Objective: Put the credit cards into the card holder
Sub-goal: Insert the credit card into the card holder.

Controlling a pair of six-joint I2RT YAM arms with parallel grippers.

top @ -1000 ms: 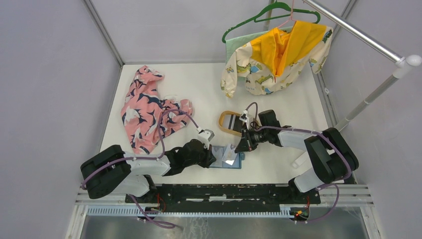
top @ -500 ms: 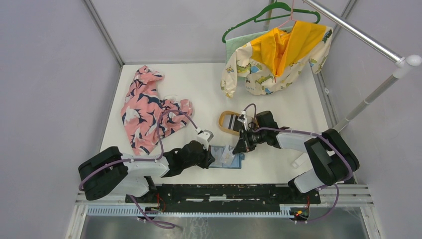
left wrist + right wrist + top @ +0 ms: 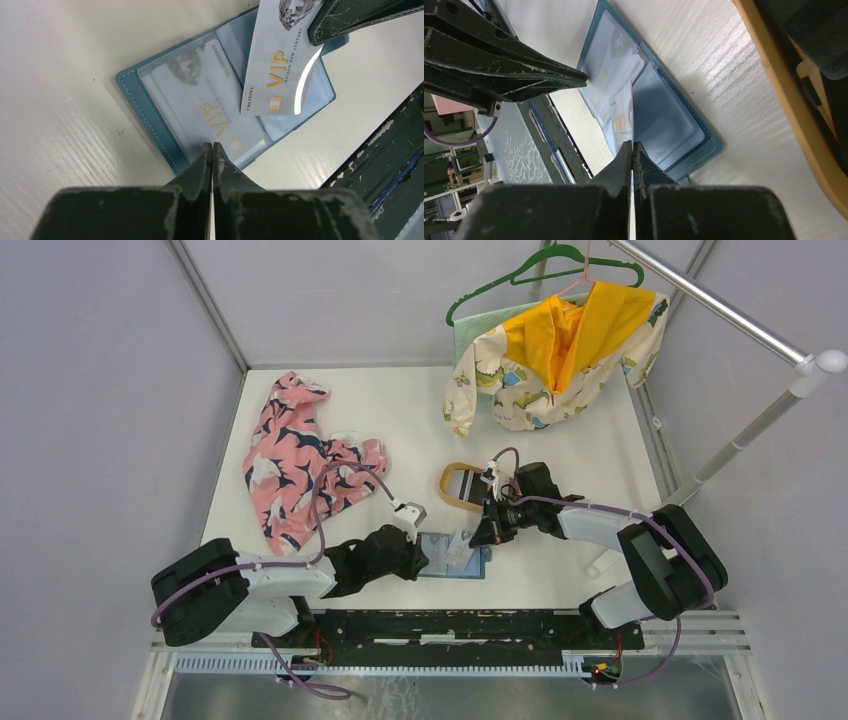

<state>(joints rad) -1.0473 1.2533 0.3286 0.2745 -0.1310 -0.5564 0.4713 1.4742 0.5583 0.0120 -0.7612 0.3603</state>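
Inside the card holder [image 3: 142, 112], one card [image 3: 200, 100] looks hazy.

We count two pale VIP cards: one pocketed card [image 3: 200, 105] and one loose card [image 3: 277, 70] (whatever dark lies in the tray, we cannot count). We count one teal card holder [image 3: 147, 107] and one oval wooden tray [image 3: 443, 483]. There are three garments, a pink garment [image 3: 285, 455], a dinosaur-print garment [image 3: 520, 390] and a mint-green garment. There are two hangers, a green hanger [image 3: 515, 275] and a pink hanger [image 3: 586, 270]. There are two grippers, the left gripper [image 3: 212, 146] and the right gripper [image 3: 632, 143].
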